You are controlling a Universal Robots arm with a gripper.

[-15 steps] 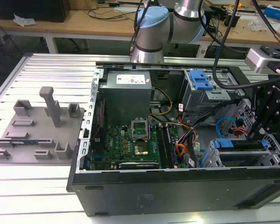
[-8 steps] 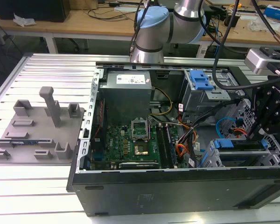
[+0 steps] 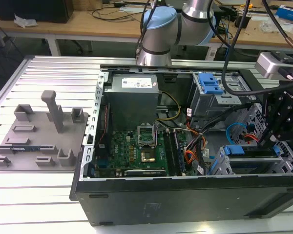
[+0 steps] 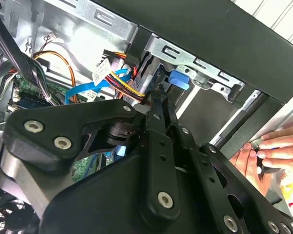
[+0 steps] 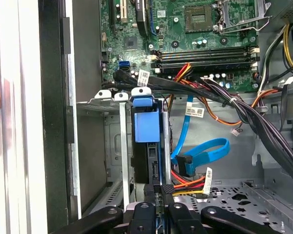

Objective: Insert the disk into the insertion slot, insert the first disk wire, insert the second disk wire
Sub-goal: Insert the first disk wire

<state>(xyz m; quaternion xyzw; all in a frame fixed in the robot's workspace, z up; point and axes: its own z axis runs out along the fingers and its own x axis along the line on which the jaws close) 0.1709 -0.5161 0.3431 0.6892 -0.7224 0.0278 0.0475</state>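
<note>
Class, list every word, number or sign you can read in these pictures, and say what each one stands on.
Only "OTIQ" on the black end effector, exterior view, can be quoted with certainty.
Label on the power supply, exterior view: too small to read.
White cable tags, first wrist view: the print is blurred and unreadable.
Markings on the motherboard, first wrist view: too small to read.

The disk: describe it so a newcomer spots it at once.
In the open black computer case, find the low grey perforated sheet-metal cage at the front corner towards the exterior view's right, beside the black end effector. The disk sits in it: a flat drive framed by a bright blue plastic carrier. The taller grey cage behind has a bare blue plastic tab on top.
</note>
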